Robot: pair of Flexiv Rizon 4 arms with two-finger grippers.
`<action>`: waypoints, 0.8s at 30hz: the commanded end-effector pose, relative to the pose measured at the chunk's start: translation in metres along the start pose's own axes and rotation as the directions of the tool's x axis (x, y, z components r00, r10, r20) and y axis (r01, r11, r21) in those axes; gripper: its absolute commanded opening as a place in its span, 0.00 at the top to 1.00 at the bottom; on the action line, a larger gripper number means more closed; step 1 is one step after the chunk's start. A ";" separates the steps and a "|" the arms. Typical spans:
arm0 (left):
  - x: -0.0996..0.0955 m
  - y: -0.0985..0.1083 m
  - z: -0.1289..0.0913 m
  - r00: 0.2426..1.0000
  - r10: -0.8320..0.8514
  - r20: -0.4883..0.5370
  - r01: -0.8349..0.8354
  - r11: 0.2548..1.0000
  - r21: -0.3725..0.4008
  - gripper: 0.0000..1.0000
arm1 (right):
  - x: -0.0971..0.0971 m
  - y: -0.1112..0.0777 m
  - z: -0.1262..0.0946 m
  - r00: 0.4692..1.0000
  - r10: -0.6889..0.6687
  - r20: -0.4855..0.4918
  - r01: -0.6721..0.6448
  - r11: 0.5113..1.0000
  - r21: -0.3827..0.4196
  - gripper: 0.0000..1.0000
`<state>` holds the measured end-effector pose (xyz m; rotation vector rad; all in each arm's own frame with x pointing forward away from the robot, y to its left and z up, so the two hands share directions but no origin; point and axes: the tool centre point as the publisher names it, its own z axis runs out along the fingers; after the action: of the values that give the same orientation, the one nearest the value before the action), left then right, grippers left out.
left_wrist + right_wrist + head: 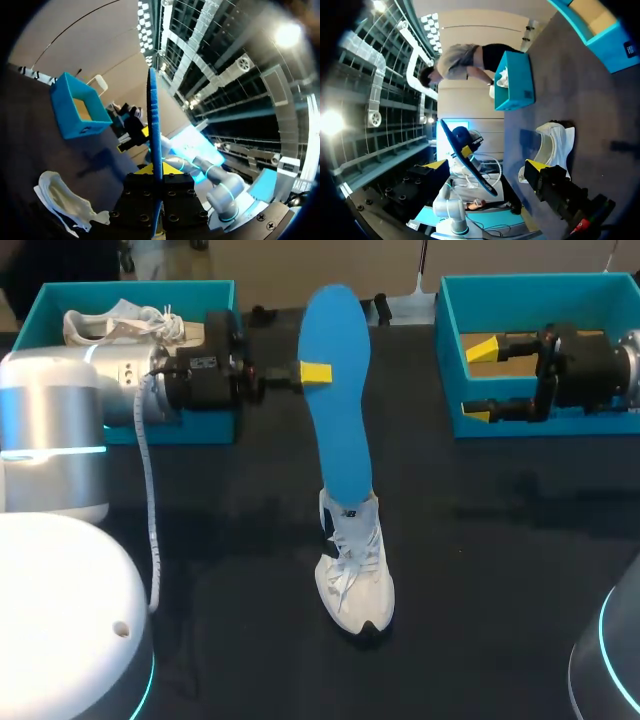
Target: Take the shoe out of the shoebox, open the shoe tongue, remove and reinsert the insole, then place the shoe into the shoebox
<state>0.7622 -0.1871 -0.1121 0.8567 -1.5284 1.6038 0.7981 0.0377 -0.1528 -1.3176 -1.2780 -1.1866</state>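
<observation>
Head view: our left gripper (320, 373) pinches the insole (340, 440), long axis pointing down at the shoe (356, 580); right gripper (480, 381) hangs wide, well apart.

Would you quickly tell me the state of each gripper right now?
Left gripper: shut on the blue insole.
Right gripper: open, holding nothing.

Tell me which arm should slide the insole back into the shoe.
Left. The left gripper is shut on the blue insole, held upright near the white shoe. The right gripper is open and empty, off over the right shoebox.
</observation>
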 end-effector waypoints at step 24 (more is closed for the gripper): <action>-0.079 -0.003 0.002 0.925 -0.369 -0.092 0.373 0.928 0.029 1.00 | 0.000 -0.001 0.001 1.000 0.000 0.001 0.000 1.000 -0.003 0.00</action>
<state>0.8024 -0.1903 -0.1726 1.0317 -1.2019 1.3690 0.7981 0.0378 -0.1528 -1.3176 -1.2779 -1.1869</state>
